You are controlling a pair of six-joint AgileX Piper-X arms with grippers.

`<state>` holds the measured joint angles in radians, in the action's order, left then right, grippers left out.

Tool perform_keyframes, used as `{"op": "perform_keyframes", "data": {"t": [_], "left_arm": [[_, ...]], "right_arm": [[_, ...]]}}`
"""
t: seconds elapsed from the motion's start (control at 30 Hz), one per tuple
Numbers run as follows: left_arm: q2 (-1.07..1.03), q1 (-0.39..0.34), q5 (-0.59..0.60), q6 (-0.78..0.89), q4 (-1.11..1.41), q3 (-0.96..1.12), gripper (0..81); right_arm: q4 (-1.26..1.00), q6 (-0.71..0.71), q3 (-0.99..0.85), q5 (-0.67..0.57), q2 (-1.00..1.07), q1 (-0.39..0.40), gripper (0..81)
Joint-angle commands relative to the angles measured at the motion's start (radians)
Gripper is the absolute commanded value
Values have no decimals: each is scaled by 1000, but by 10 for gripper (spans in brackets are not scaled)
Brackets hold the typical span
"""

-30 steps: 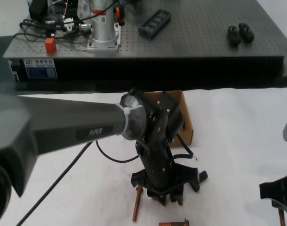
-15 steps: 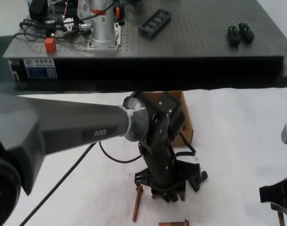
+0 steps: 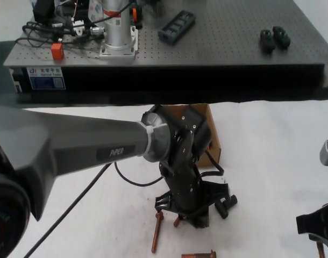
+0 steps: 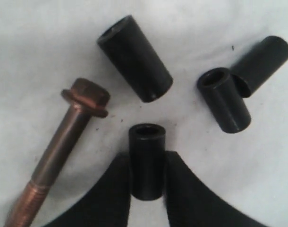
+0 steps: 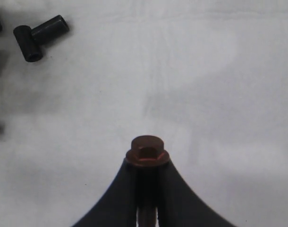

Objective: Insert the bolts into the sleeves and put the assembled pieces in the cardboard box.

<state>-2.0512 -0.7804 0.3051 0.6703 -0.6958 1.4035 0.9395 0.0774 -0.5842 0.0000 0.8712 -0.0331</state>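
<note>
Left tool point(image 4: 147, 175) clamps a sleeve point(image 4: 146, 142) beside a loose bolt point(image 4: 63, 146); right tool point(image 5: 147, 175) clamps another bolt point(image 5: 147, 150).

- White lettering point(image 3: 119, 152) on the side of the long grey arm tube point(image 3: 72, 141): blurred, cannot be read.
- White sticker with blue print point(image 3: 45, 78) on the black front edge of the perforated metal table point(image 3: 234, 45): too small to read.
</note>
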Motion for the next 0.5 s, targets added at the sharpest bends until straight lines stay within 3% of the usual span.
{"op": "perform_keyframes", "data": {"t": [0.0,0.1,0.3,0.47], "left_arm": [[-26,-2,-5,-30,73,6,7],[2,0,-5,-92,69,10,7],[204,5,-91,-383,131,-91,7],[468,20,63,-448,485,-377,7]], "right_arm": [[-9,-11,0,-19,-9,-7,22],[-41,-9,0,-65,-9,-7,22],[-203,111,0,-302,-11,-7,22],[-498,268,0,-475,-36,15,22]]}}
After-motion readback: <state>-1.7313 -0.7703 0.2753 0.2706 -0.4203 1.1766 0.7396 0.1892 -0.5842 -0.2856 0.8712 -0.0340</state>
